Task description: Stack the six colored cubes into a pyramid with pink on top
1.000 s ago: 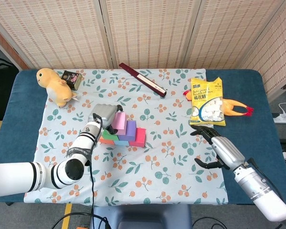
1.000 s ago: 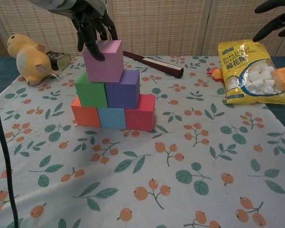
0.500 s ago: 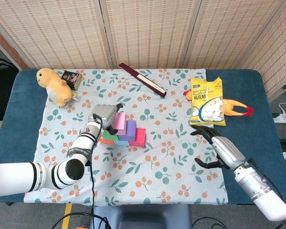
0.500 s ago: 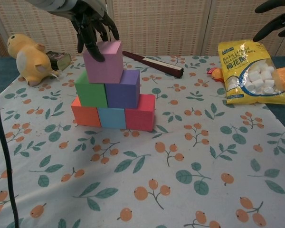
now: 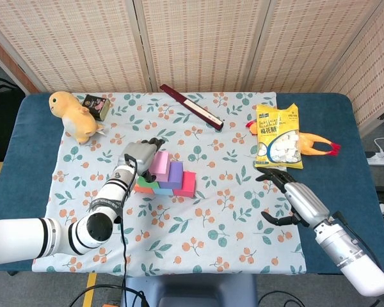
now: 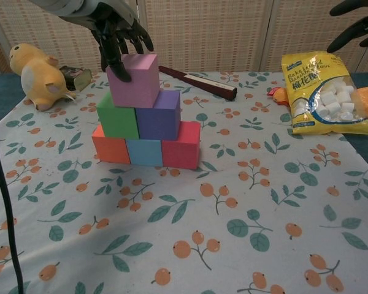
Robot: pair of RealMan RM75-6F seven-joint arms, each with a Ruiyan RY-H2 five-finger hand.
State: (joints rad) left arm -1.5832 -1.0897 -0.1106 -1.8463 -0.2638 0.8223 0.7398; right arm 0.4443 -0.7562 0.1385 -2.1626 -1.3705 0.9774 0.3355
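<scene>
Pink cube point(image 6: 134, 79) is seated atop the pyramid, touched at its 10 o'clock corner by the left hand point(image 6: 118, 32). At 3 o'clock, the right hand point(image 5: 287, 197) is held spread, empty.

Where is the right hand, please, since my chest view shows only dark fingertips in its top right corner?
Observer: In the head view, the right hand is at the near right edge of the floral cloth, nearer to the robot than the marshmallow bag. Its fingers are spread and hold nothing.
Operator: Thank you. From where does the left arm reach the pyramid?
Observer: The left forearm comes in from the near left, and the left hand touches the pink cube from the pyramid's left side.
</scene>
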